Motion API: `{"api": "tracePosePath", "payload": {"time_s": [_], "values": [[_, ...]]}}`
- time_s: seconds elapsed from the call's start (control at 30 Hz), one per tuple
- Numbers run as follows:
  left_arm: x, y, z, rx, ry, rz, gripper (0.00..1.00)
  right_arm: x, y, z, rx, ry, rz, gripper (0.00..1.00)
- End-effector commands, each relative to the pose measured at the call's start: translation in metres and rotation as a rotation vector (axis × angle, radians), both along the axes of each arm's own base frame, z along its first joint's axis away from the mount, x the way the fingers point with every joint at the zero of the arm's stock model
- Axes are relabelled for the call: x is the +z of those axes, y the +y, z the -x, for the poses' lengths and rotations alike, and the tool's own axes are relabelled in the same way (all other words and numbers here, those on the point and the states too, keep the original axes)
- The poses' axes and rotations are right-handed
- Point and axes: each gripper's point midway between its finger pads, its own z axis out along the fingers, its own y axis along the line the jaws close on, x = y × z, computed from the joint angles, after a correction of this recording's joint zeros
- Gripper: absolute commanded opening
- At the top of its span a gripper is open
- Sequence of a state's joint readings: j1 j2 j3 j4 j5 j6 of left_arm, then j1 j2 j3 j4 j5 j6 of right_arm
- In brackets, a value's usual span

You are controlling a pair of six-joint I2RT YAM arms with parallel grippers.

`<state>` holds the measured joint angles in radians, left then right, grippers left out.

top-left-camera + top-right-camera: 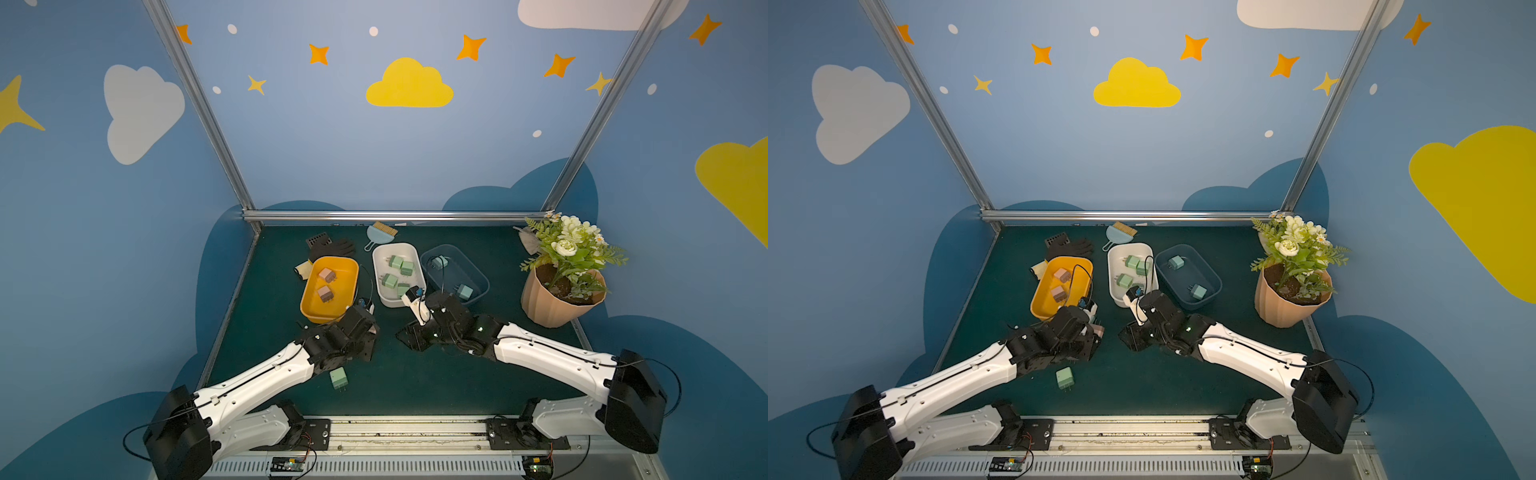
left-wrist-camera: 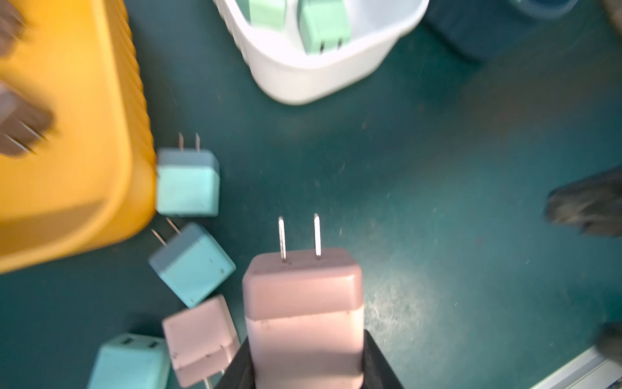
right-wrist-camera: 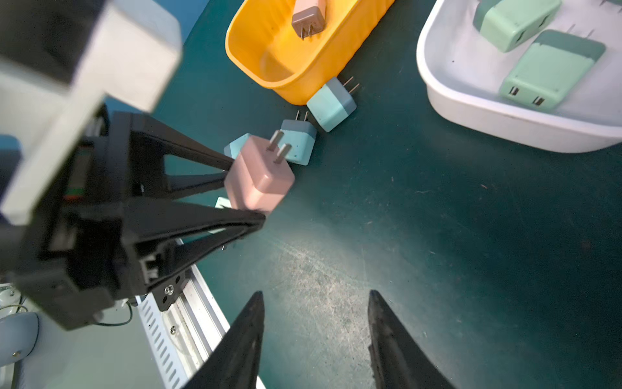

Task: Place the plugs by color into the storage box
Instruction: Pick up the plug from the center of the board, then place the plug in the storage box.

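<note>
On the worktop [image 1: 415,374], read in the top views as a clock face with 12 o'clock at the far rail, the yellow storage box [image 1: 305,295] sits at 10 o'clock and contains two pink plugs [image 1: 327,274]. In the left wrist view these are smeared by blur and cut by the frame edge. The left pincer [image 3: 249,192] works at the box's near corner, concealed under its own wrist in both top views. The wrist views show it clamped on the held pink plug [image 2: 303,303], a rounded cube with a darker pink cap, a paler body and two flat metal prongs pointing away from the pincer. It clears the worktop. Under that arm, hidden from the top views, lies a loose cluster. It comprises a light blue plug [image 2: 186,188] touching the box's outer wall, a second light blue plug [image 2: 192,266] just beside it, a loose pink plug [image 2: 198,340], and a third light blue plug [image 2: 129,363] cut off by the frame, two slots showing. A lone mint green plug [image 1: 338,378] lies at 7 o'clock, prongs toward the near edge. The white storage box [image 1: 380,286] at 12 o'clock holds four mint green plugs [image 1: 397,261], the nearest partly covered by the right arm's wrist camera. The right pincer [image 3: 315,296] hovers over bare worktop near centre, its fingers moderately apart with nothing between them. The dark blue storage box [image 1: 478,276] at 1 o'clock holds two light blue plugs [image 1: 464,291], the farther one crossed by a black cable. A potted plant [image 1: 557,299] stands at 2 o'clock.
</note>
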<state>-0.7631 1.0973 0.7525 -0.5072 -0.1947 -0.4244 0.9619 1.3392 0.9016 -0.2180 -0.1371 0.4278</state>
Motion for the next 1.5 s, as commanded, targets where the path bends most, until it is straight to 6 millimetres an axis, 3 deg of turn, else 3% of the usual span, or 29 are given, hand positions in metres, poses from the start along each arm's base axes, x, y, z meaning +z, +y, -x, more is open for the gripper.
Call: {"api": "tracePosePath", "payload": {"time_s": [0.0,0.2,0.27,0.47,0.73,0.83,1.03,1.37,1.47], "values": [[0.027,0.002,-0.019,-0.047,-0.051,0.015,0.24,0.025,0.006,-0.014,-0.027,-0.083,-0.041,0.51],[0.045,0.015,-0.061,-0.041,-0.067,0.026,0.12,0.043,0.016,-0.021,-0.039,-0.105,-0.088,0.51],[0.045,0.018,-0.074,-0.031,-0.064,0.029,0.03,0.044,0.019,-0.024,-0.055,-0.106,-0.103,0.51],[0.046,0.025,-0.108,0.007,-0.046,0.075,0.02,0.059,0.023,-0.026,-0.053,-0.109,-0.116,0.51],[0.024,0.046,-0.159,0.048,0.035,-0.058,0.02,0.062,0.028,-0.04,-0.076,-0.14,-0.077,0.51],[0.009,0.045,-0.17,0.033,0.072,-0.07,0.02,0.061,0.033,-0.042,-0.068,-0.131,-0.069,0.51],[-0.034,0.065,-0.181,0.073,0.179,-0.101,0.03,0.047,0.033,-0.042,-0.075,-0.096,-0.036,0.51],[-0.025,0.071,-0.19,0.095,0.21,-0.02,0.08,0.014,0.042,-0.039,-0.063,-0.016,-0.005,0.51],[-0.022,0.074,-0.191,0.102,0.201,-0.019,0.19,0.009,0.045,-0.039,-0.058,-0.002,0.0,0.51]]}}
